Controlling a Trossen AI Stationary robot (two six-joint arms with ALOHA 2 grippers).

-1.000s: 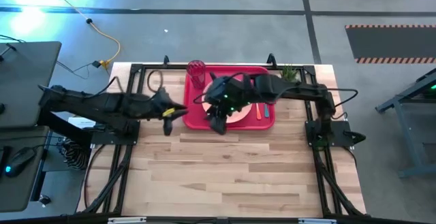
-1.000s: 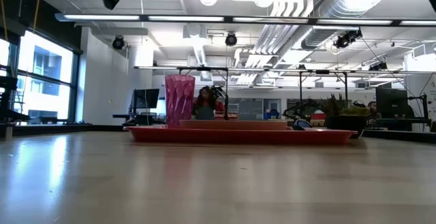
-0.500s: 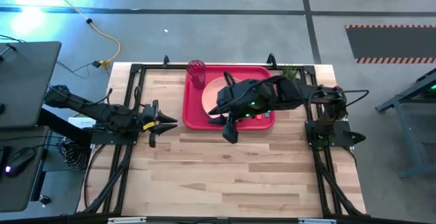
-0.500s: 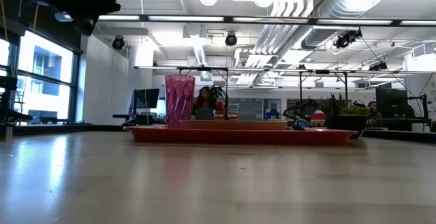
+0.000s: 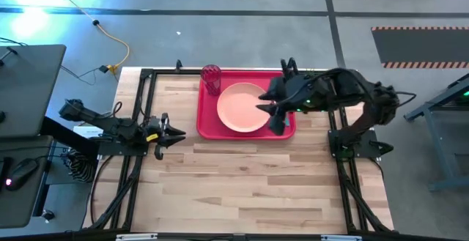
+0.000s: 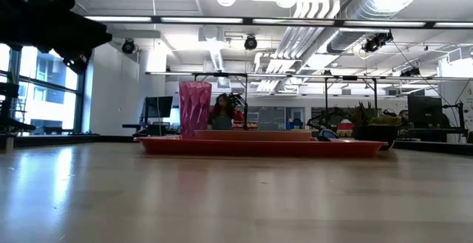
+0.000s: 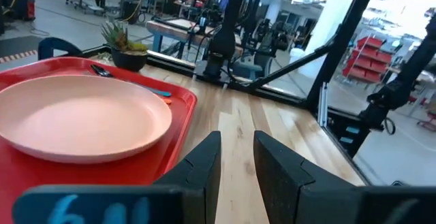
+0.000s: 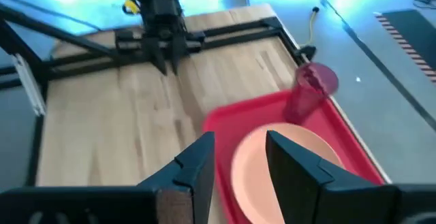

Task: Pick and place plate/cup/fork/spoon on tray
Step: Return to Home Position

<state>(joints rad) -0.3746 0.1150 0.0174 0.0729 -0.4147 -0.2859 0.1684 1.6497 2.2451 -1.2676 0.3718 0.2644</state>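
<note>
- Plate [image 5: 242, 108] sat flat in the middle of the tray [image 5: 207, 129]. Cup [image 5: 212, 80] stood upright in the tray's back corner on the left-arm side, just beside the plate.
- Spoon [image 7: 139, 86] lay on the tray between the plate and the rim on the right-arm side (fork beside it, probably hidden under the arm in the high view).
- Main risk, my read: the right arm [image 5: 330, 91] had its jaws over the tray's right side, at the plate's edge. A low exit path could clip the plate rim or the flatware and skew the layout.
- Lesser risk: the cup looked tall and light, so any sweep across the tray would tip it. It was well apart from both arms.
- Right arm reached in from the right edge of the tabletop [image 5: 242, 182], jaws narrowly apart and empty.
- Left arm [image 5: 110, 124] lay low at the tabletop's left edge, aimed at the tray and well apart from it, jaws narrowly apart and empty.
</note>
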